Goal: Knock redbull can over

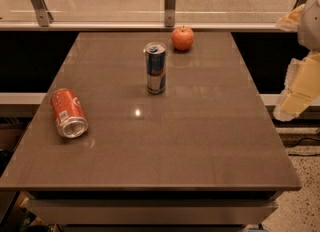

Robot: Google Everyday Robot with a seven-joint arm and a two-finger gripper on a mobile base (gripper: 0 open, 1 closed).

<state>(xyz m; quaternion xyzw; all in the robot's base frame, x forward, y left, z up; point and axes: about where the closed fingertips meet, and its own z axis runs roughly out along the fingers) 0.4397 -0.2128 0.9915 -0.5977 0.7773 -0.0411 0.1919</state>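
A: The gripper (300, 88) first. Where is it?

B: Out past the right edge of the table (210, 146), a pale cream shape hanging beside the tabletop, roughly level with its middle. It touches nothing on the table. Whether it is open or closed, and whether it has hold of anything, I cannot tell.

A: And working across from the left?

B: Near the left edge an orange-red soda can (68, 112) lies on its side. Its silver end is turned toward the near side, and there are white markings on its body.

A: Then the redbull can?

B: The redbull can (156, 68) stands upright around the middle of the table, a little toward the far side. It is well apart from the soda can and from the gripper. It is slim and tall, blue and silver in blocks, with red lettering across the middle and a silver top. The glossy surface shows a faint reflection at its base.

A: Anything close to it?

B: A small bright glint of light (137, 111) lies on the tabletop, nearer and slightly left of it. Farther back and to its right, a red apple (183, 38) sits near the far edge, stem up, apart from the can.

A: And behind?

B: A glass barrier on metal brackets (170, 3) runs along the far side.
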